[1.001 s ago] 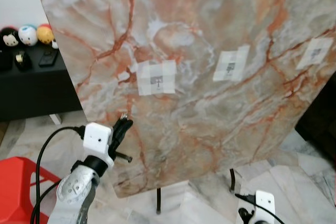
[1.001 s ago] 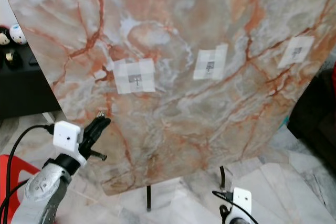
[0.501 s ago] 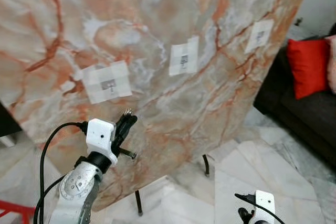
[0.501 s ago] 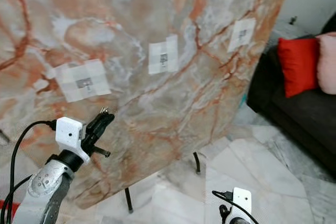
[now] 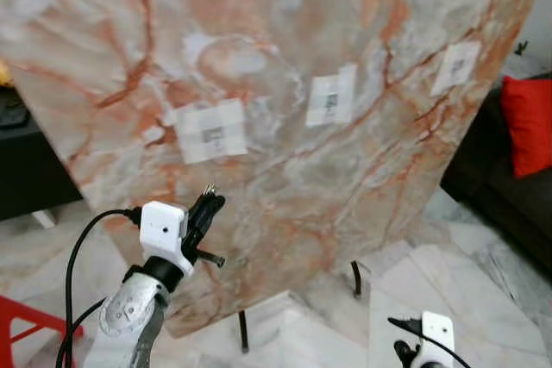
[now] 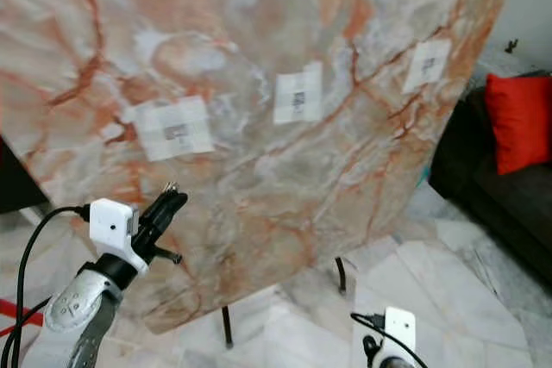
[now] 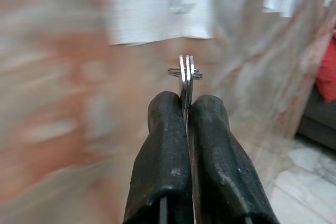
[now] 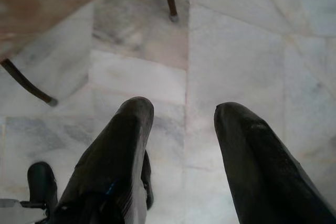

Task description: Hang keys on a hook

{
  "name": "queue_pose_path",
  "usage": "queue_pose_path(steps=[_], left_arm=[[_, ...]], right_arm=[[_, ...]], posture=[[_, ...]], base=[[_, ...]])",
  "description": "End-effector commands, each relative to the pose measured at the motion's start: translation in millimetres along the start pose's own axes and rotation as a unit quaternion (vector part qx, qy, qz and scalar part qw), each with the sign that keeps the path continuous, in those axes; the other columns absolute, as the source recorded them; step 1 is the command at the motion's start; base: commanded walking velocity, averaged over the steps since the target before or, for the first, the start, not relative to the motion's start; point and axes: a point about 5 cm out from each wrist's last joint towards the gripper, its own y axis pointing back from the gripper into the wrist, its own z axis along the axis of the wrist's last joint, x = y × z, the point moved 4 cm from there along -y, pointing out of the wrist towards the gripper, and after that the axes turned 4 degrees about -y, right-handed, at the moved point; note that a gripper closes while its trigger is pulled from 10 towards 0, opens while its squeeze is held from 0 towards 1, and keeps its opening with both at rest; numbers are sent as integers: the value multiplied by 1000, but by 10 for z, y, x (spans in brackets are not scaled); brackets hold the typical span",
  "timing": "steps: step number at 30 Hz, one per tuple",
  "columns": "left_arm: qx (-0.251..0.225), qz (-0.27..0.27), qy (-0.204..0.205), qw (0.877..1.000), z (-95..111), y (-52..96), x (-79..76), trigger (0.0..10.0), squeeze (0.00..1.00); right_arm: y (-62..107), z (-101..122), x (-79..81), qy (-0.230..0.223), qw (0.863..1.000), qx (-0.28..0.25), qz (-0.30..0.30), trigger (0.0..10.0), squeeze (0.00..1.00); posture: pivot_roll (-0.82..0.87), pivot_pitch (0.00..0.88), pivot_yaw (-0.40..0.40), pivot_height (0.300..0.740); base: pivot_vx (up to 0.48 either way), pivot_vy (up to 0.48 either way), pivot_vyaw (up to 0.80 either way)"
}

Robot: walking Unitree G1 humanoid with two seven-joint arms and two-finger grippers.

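Two grippers: left raised, right low.
Left gripper (image 5: 207,204): fingers clenched on the keys (image 7: 185,72), which project past the fingertips; held before the marble board (image 5: 285,170), below the left hook patch (image 5: 210,131), near the board's lower left edge.
Centre hook patch (image 5: 332,99): mid-board.
Right hook patch (image 5: 456,66): near the board's right edge.
Right gripper (image 8: 181,124): fingers spread apart, holding nothing, over the tiled floor (image 8: 252,40).

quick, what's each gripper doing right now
Left gripper: shut on the keys, raised toward the marble board.
Right gripper: open, holding nothing, hanging low.
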Motion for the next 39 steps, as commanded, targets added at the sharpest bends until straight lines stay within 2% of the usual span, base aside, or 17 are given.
queue_pose_path(steps=[1,7,24,30,39], left_arm=[[0,0,-6,1000,27,-4,9,10000,0],[-6,-6,-4,1000,48,-12,-22,10000,0],[-8,-10,9,1000,57,5,-68,10000,0],[-4,-19,-25,999,41,6,-126,10000,0],[-6,-14,-22,1000,41,2,-111,10000,0]], right_arm=[[-4,-14,45,-4,1000,3,6,10000,0],[-4,-14,46,-2,1000,3,7,10000,0],[-4,-2,47,-1,1000,-1,8,10000,0],[-4,1,47,-2,1000,-2,7,10000,0],[-4,5,43,-4,1000,-4,5,10000,0]], posture=[[108,0,-75,740],[108,0,-75,740],[112,0,-77,740],[113,0,-77,740],[112,0,-76,740]], base=[[0,0,-788],[0,0,-786],[0,0,0],[0,0,0],[0,-394,0]])
